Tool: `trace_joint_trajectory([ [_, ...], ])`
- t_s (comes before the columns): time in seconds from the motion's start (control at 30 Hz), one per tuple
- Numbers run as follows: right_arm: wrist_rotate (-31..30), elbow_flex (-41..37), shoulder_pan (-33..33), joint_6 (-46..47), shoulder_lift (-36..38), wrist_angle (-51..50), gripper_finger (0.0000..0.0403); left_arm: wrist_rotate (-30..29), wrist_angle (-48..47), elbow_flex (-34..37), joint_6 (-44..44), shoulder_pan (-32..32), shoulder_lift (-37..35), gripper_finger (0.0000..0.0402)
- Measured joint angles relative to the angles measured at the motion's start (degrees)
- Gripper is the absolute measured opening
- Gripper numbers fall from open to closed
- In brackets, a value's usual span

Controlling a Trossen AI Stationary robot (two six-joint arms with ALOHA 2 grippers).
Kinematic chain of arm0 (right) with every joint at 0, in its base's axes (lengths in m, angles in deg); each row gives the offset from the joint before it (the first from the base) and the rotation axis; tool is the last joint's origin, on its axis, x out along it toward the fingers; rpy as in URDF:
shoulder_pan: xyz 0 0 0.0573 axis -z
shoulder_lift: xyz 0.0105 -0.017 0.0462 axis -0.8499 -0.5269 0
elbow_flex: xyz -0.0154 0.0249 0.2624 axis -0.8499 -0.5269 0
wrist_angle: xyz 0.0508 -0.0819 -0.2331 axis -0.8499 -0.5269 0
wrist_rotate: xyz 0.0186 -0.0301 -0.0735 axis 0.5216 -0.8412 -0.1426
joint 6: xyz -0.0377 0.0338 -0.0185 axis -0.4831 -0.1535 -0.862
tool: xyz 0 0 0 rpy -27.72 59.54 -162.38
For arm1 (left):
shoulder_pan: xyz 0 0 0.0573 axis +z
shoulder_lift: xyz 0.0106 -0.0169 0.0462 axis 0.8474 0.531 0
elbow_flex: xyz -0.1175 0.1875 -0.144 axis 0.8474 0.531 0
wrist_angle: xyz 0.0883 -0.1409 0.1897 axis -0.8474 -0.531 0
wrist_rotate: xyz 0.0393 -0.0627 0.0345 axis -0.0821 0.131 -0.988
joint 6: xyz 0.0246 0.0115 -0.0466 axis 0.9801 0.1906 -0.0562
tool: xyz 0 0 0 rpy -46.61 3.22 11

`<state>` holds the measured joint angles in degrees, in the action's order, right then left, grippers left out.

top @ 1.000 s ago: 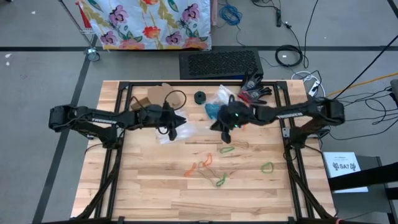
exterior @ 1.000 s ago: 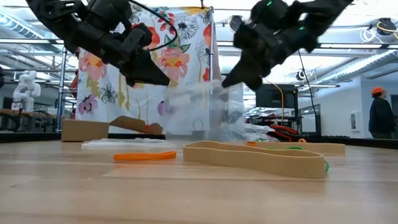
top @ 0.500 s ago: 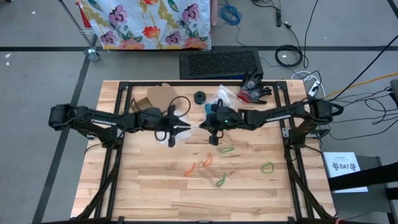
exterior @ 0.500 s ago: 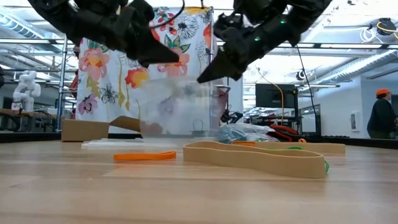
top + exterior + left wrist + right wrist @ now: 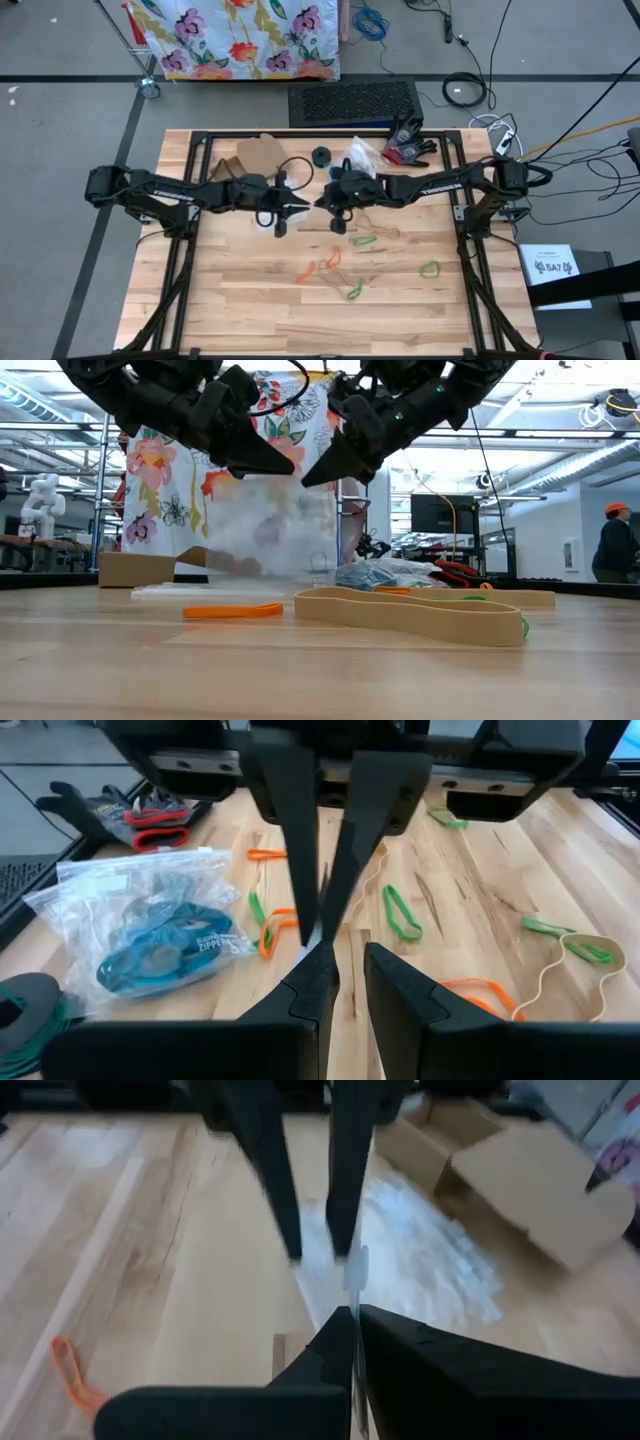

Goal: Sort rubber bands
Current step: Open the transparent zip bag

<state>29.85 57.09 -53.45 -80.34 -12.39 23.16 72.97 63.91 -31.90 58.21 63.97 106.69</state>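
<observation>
In the desk's middle the rubber bands [image 5: 345,262] lie loose, none sorted yet. Above them the right arm alone now holds a clear bag [image 5: 275,525] up: left fingers [image 5: 296,207] are part open near one top corner, right fingers [image 5: 322,201] have come closer and squeeze the other.

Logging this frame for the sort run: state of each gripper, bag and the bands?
left gripper: part open near the clear bag's edge
right gripper: shut on the clear bag's opposite edge
clear bag: held up off the table by the right gripper
bag of blue bands: lying on table
loose rubber bands: scattered on table, unsorted
</observation>
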Motion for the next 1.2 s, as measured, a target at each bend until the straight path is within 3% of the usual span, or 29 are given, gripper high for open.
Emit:
trace_joint_trajectory([
  [0.4,0.1,-0.01,-1.55,0.45,0.0,-0.02,0.0,0.2,0.04,0.11,0.0,-0.02,-0.01,0.0064],
  [0.77,0.08,-0.03,-1.49,0.45,0.0,-0.04,0.0,-2.7,0.11,0.15,-1.44,-0.01,0.43,0.0141],
  [1.2,-0.03,-0.06,-1.38,-1.32,0.0,2.96,0.0,-2.86,0.46,0.15,-1.44,-0.02,0.43,0.0144],
])
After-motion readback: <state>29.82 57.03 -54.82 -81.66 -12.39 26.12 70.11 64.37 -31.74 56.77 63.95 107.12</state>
